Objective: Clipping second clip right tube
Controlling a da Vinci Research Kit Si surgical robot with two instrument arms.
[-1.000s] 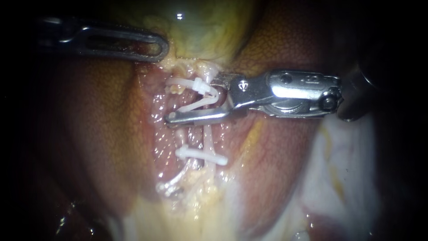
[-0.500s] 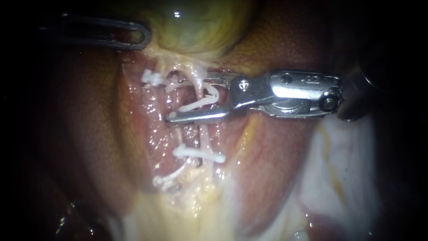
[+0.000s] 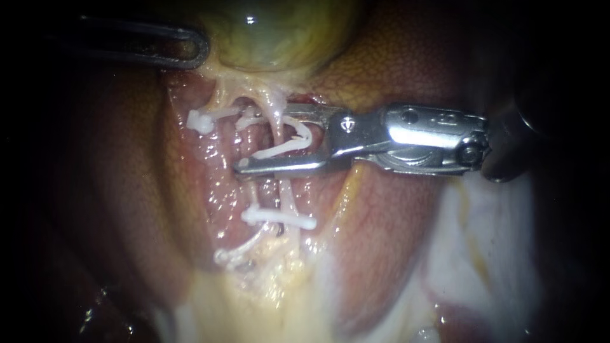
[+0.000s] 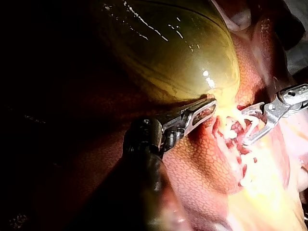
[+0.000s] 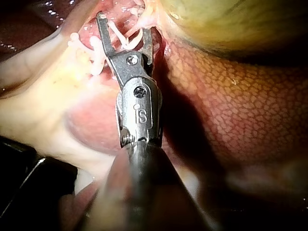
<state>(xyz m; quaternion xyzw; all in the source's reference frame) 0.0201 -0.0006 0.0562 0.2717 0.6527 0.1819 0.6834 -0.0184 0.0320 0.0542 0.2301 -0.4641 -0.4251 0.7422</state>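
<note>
Our left instrument (image 3: 190, 49) is clamped on the gallbladder (image 3: 273, 38) at its lower left edge. Just below the gallbladder, the right tube (image 3: 287, 194) runs straight away from it. The open clip (image 3: 289, 145) straddles that tube with its long axis crosswise to it. Its mouth points left and its hinge faces our right instrument (image 3: 264, 141), whose wide-spread jaws carry it between them. Further below the gallbladder, a closed clip (image 3: 279, 218) crosses the same tube.

White clip (image 3: 279, 150), yellow-green gallbladder (image 3: 273, 38), mottled red-brown liver (image 3: 406, 63).

Open white clip (image 3: 293, 141) astride pale right tube (image 3: 287, 190)
</note>
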